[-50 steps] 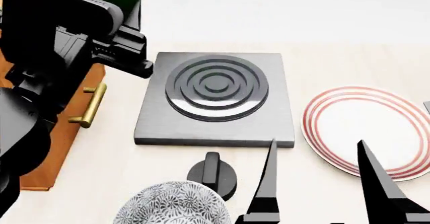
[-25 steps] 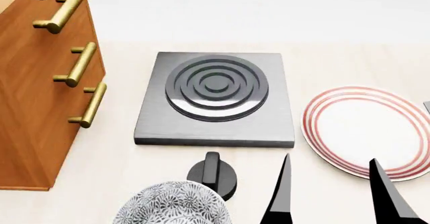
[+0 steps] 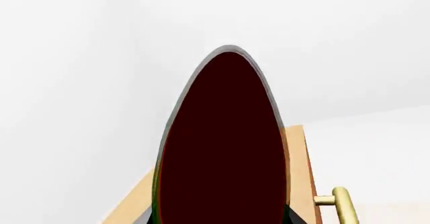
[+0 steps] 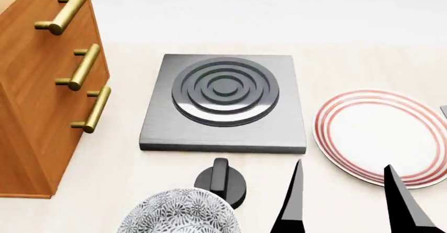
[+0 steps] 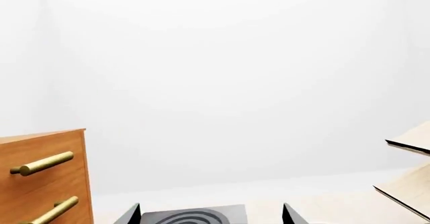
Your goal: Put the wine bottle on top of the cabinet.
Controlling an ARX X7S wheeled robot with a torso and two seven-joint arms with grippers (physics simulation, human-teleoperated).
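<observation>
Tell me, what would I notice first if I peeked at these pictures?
Probably the grey hob with its ring pattern, sitting mid-table in the head view. The big orange-brown cabinet with brass handles stands to its left, and a red-striped plate lies to its right. In the left wrist view, a huge dark shape, the wine bottle, fills the picture right in front of the camera, above the cabinet's top.

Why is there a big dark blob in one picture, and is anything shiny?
Left wrist view: the wine bottle sits so close to the camera it fills the middle, dark red-black. Head view: the stove plate shows pale glare; the cabinet handles gleam.
</observation>
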